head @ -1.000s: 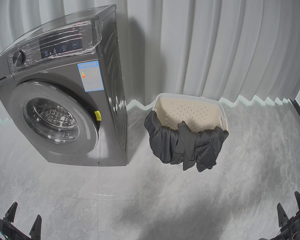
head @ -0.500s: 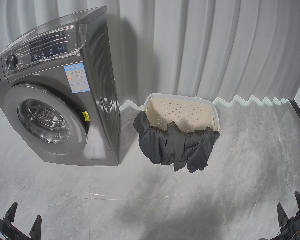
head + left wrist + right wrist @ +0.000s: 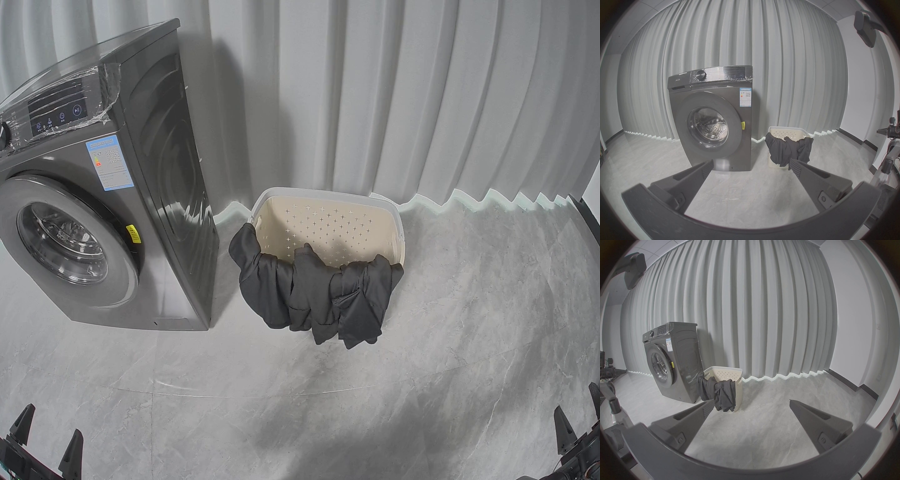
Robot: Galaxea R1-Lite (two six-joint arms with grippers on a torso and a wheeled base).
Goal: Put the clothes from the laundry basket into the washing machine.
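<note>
And here's the laundry basket [image 3: 330, 220], cream with a pale rim and little cross-shaped holes punched through its walls, sitting on the grey marble-look floor [image 3: 375, 400]. The dark grey clothes [image 3: 312, 294] are the task's load. They are draped in a bunch over the basket's near rim, hanging down its outer wall toward the floor, with one end spilling over the corner closest to the washing machine [image 3: 156, 187]. That machine, a dark grey front-loader, stands just beside the basket on its left, a narrow strip of floor between them. Its round glass door [image 3: 65, 247] is closed, facing away from the basket's side, and clear plastic film is wrapped over the control panel [image 3: 59, 112] on top. Behind the basket, a white pleated curtain [image 3: 375, 94] runs the full width of the room, its hem just past the basket's far rim. Now the arms: the left end effector [image 3: 51, 422] is well short of the basket, off to its left, fingers spread apart and gripping nothing. The right end effector [image 3: 575, 400] is likewise well short of the basket, off to its right, fingers also parted and holding nothing. From the left wrist the basket [image 3: 787, 132] shows beyond the parted fingers; from the right wrist it [image 3: 725, 374] is off toward one finger.
</note>
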